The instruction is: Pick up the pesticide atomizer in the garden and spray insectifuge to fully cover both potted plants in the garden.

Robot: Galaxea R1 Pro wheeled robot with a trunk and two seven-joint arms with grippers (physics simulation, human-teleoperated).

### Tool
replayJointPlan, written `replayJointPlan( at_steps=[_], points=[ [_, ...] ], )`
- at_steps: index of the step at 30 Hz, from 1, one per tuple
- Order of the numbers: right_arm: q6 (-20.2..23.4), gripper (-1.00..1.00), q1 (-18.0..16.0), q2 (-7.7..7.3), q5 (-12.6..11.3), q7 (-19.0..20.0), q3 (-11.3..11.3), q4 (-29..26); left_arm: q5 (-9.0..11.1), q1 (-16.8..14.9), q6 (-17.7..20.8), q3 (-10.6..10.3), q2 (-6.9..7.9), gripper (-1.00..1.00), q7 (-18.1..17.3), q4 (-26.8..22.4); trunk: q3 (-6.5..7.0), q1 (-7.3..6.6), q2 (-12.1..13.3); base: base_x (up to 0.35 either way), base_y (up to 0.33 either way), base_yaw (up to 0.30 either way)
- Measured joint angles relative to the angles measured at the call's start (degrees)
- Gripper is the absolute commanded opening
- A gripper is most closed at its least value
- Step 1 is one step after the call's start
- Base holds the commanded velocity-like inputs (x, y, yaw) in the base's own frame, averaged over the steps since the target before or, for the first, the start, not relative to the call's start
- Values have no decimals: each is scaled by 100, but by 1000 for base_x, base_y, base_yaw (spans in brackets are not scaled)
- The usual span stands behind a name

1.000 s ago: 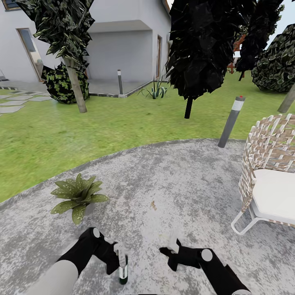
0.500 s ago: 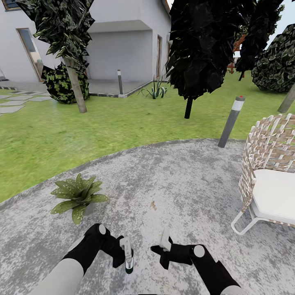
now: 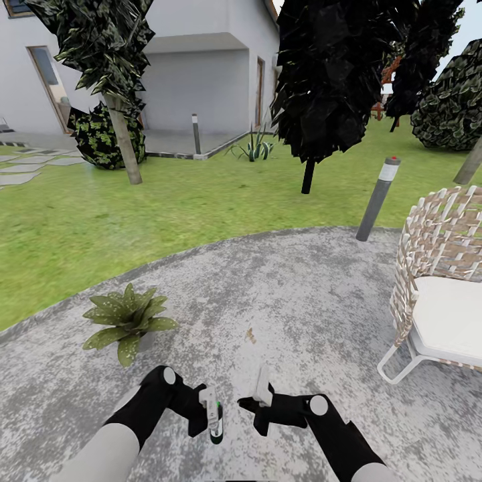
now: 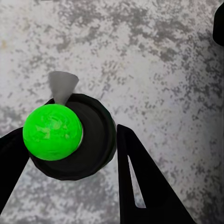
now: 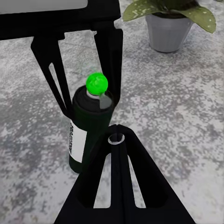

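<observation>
Gripping the pesticide atomizer (image 3: 215, 423) upright by its body, the left gripper (image 3: 211, 416) holds it above the paving (image 3: 301, 301), its green-tipped head free, probably for spraying. Just beside it, the right gripper (image 3: 262, 396) points at the bottle; whether it's parted is unclear. One potted plant (image 3: 127, 320) sits ahead-left in its grey pot.

Your head camera looks forward and down over the grey paving (image 3: 281, 294), with lawn and house toward 12 o'clock. Your left wrist camera looks straight down, very close, onto the top of the pesticide atomizer (image 4: 70, 140). Your right wrist camera looks slantwise down and close at the same bottle (image 5: 86, 126) from its side. All three views share that bottle (image 3: 215, 422) and the paving around it.
</observation>
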Motion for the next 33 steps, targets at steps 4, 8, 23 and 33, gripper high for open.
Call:
replayJointPlan(
  at_steps=[4, 8, 23, 33],
  points=[
    [0, -100, -1, 2, 0, 1, 0, -2, 1, 0, -2, 0, -66, -100, 3, 0, 0, 0, 0, 0, 0, 0],
    [0, -100, -2, 2, 0, 1, 0, -2, 3, 0, -3, 0, -125, -100, 3, 0, 0, 0, 0, 0, 0, 0],
    [0, -100, -2, 2, 0, 1, 0, -2, 27, -9, -3, -1, -281, -100, -5, -4, 0, 0, 0, 0, 0, 0],
    [0, -100, -2, 2, 0, 1, 0, -2, 27, -9, -3, 0, -345, -100, -5, -5, 0, 0, 0, 0, 0, 0]
  ],
)
